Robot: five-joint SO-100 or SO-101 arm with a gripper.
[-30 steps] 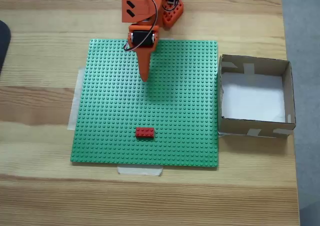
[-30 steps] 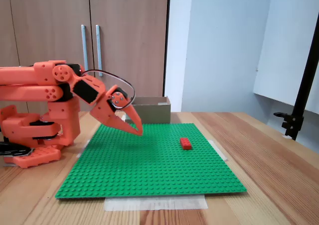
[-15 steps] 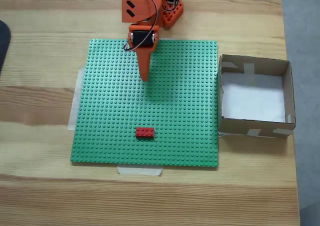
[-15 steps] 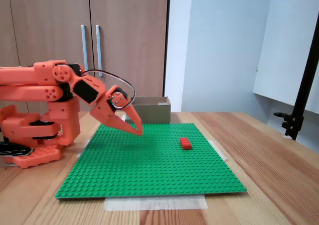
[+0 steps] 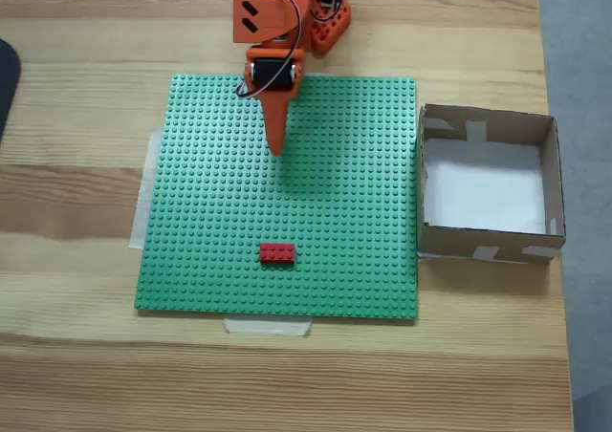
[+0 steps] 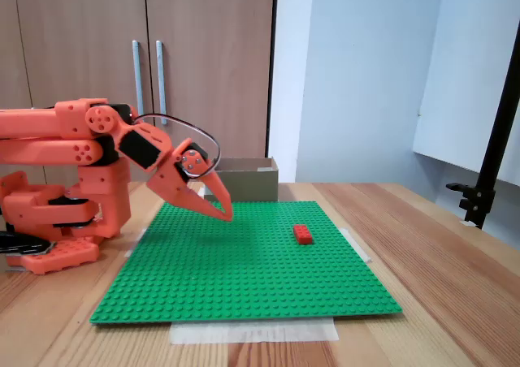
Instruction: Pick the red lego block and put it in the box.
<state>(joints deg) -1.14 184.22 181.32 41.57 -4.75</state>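
A: While the red lego block [image 5: 277, 253] lies on the green baseplate [image 5: 363, 212], well apart from the gripper [image 5: 277, 147], why does the arm hang short?

B: Jaws pressed together, empty, tip poised above the plate; the reach looks not yet begun. The box [image 5: 552, 179] stands just beside the plate's edge for a short carry.

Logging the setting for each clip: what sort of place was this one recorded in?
Probably an office or lab room set up as a hobby robot workstation. A wooden table carries a taped-down green plate, wooden cabinet doors stand behind it, and a black clamp stand is fixed at the table's edge.
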